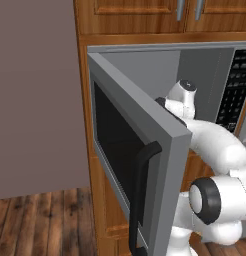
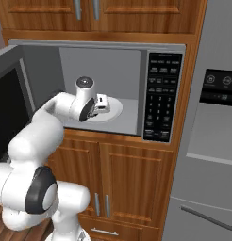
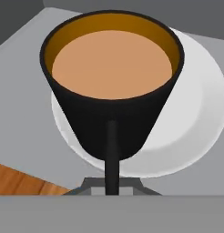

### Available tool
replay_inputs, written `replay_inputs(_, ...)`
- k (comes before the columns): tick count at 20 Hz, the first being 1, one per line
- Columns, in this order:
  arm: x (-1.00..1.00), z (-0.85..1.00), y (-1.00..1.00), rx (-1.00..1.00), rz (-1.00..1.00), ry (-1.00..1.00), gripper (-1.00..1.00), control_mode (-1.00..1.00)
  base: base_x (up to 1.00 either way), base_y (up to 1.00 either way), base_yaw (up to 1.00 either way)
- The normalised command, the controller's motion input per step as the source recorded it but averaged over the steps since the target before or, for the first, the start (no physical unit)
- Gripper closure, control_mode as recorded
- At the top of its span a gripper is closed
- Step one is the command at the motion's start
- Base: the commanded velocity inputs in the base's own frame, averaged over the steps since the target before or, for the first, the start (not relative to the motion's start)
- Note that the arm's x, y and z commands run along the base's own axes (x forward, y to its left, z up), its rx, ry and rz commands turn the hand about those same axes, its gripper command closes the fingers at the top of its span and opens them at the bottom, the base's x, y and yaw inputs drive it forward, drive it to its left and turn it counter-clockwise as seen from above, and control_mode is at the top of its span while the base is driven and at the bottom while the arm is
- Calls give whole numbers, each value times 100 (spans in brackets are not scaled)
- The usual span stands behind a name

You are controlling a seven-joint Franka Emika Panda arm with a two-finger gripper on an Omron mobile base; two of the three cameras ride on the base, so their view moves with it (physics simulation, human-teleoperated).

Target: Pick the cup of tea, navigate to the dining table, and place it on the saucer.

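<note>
Reaching into the open microwave (image 2: 103, 61), the gripper (image 3: 112, 189) clamps the cup of tea (image 3: 112, 91) by its handle above the turntable (image 3: 196, 113).

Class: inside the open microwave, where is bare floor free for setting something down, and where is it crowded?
Free: grey microwave floor right of the round white turntable plate, toward the black keypad panel. Crowded: the plate's left, where the gripper is shut on the black cup of tea.

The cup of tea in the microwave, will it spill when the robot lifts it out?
The cup of tea looks nearly full, so a tilt or jerk could probably slop tea out. It narrows toward the bottom, so it may tip easily. Held by its thin handle, it might swing.
</note>
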Motion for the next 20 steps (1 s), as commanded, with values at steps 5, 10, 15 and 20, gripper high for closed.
replay_inputs(5, -100, 35, -1, 0, 0, 0, 100, -100, 0, 0, 0)
replay_inputs(10, -100, 32, -2, 0, 2, 0, 100, -100, 0, 0, 0)
replay_inputs(15, -100, 30, -22, 0, 0, 0, 100, -100, 0, 0, 0)
replay_inputs(20, -97, 28, -24, 0, 0, -1, 100, -100, 0, 0, 0)
